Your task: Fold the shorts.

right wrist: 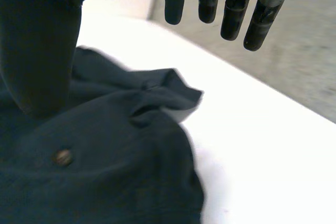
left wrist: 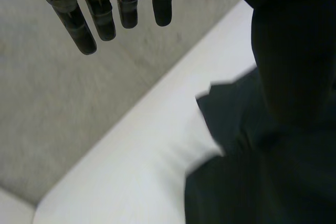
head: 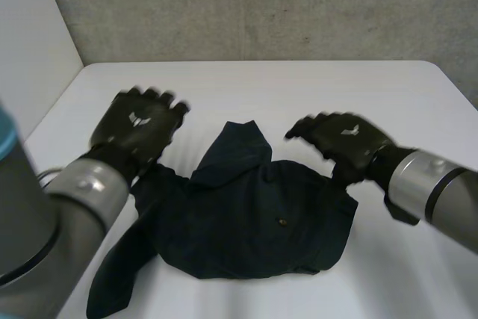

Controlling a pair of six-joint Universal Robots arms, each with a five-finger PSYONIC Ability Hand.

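Note:
Dark navy shorts (head: 246,222) lie crumpled in the middle of the white table (head: 299,87), with one flap folded up toward the far side and a small button (head: 282,222) showing. My left hand (head: 138,121) hovers above the shorts' left edge, fingers (left wrist: 100,17) straight and spread, holding nothing. Over the right edge of the shorts floats my right hand (head: 343,140), fingers (right wrist: 231,9) also straight and empty. In the right wrist view the shorts (right wrist: 105,156) lie under the palm, and the button (right wrist: 63,157) shows. In the left wrist view the shorts (left wrist: 262,171) lie beside the palm.
A grey concrete wall (head: 261,5) rises behind the table. A white panel (head: 30,35) stands at the left. Bare tabletop surrounds the shorts on the far and right sides.

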